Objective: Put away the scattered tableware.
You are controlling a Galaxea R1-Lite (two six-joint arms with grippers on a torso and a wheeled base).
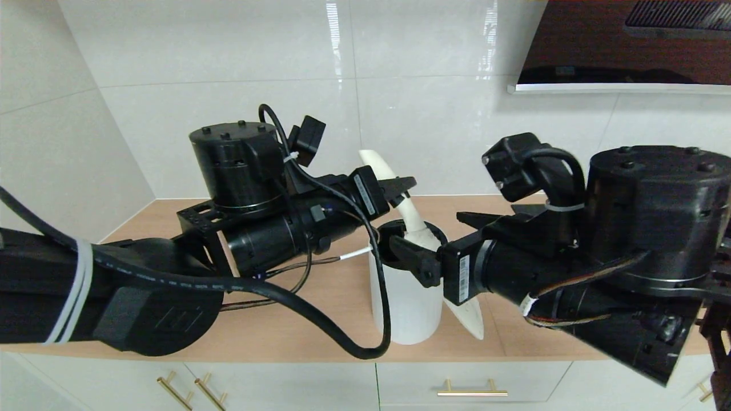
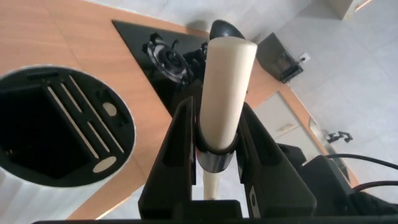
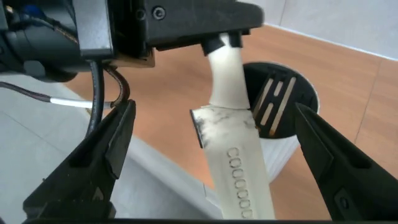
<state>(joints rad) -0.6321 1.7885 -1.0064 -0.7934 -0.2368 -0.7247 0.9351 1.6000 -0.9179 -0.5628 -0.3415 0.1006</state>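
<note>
My left gripper (image 1: 400, 191) is shut on the cream handle of a white-bladed knife (image 1: 414, 220), which hangs tilted just above a white utensil holder (image 1: 408, 311) on the counter. The blade tip (image 1: 471, 322) reaches down in front of the holder, outside it. In the left wrist view the handle (image 2: 224, 93) is clamped between the fingers (image 2: 180, 143), and the holder (image 2: 127, 149) beside it has slim slots in its dark insert. My right gripper (image 1: 428, 228) stands open with one finger on each side of the blade (image 3: 239, 180), not touching it.
The holder (image 3: 283, 155) stands on a wooden counter (image 1: 320, 308) against a white tiled wall. A black gas hob (image 2: 168, 56) lies further along the counter, under a range hood (image 1: 628, 45). White drawers with gold handles (image 1: 471, 392) sit below the counter's front edge.
</note>
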